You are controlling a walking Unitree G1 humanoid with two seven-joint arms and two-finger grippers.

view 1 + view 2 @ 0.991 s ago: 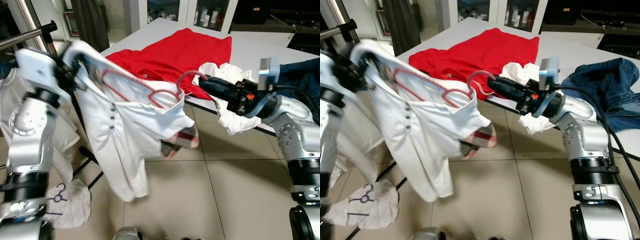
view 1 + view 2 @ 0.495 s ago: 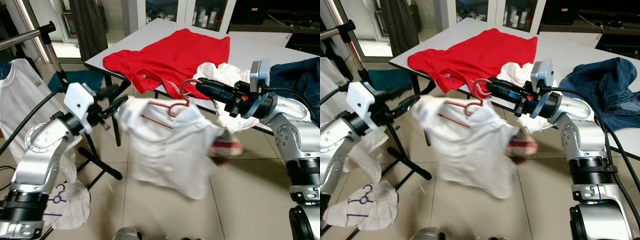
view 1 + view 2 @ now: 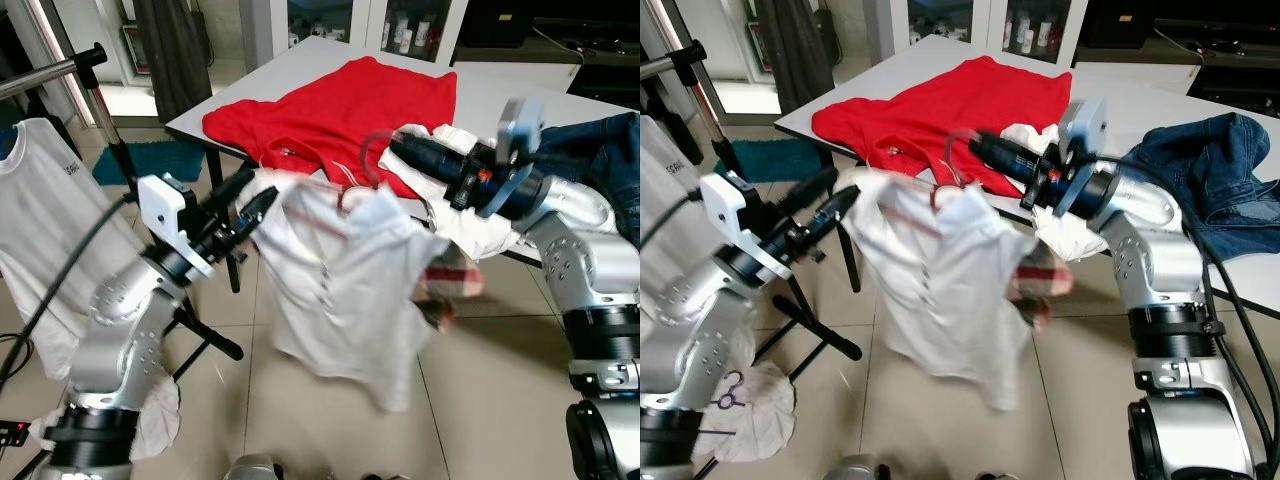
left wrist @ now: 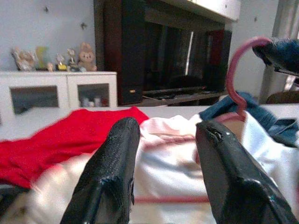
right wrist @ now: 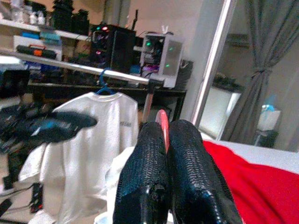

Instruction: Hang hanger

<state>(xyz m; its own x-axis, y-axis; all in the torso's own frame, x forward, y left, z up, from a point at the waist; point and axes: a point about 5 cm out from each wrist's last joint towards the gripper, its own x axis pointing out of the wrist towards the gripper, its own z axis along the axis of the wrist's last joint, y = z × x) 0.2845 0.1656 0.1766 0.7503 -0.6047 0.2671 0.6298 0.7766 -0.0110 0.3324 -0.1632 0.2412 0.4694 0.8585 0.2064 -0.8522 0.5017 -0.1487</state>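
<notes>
A white polo shirt (image 3: 345, 280) hangs on a pink hanger whose hook (image 3: 372, 150) is pinched in my right gripper (image 3: 395, 148), held out over the floor in front of the table. The right wrist view shows those fingers (image 5: 149, 158) shut on the hook (image 5: 162, 122). My left gripper (image 3: 258, 190) is open, its tips just beside the shirt's shoulder and not holding it. In the left wrist view the shirt (image 4: 173, 177) and the pink hook (image 4: 232, 79) lie beyond the spread fingers (image 4: 117, 163). The shirt is blurred by motion.
A clothes rack rail (image 3: 50, 75) stands at the left with a white T-shirt (image 3: 40, 220) hanging on it. The white table (image 3: 520, 95) behind holds a red shirt (image 3: 340, 100), a white cloth (image 3: 455, 140) and jeans (image 3: 600, 140). A white garment (image 3: 750, 410) lies on the tiled floor.
My left gripper let go of the shirt's shoulder, dropped from high at the left and now points at the shirt. The shirt swung down under the hanger. My right gripper lifted slightly.
</notes>
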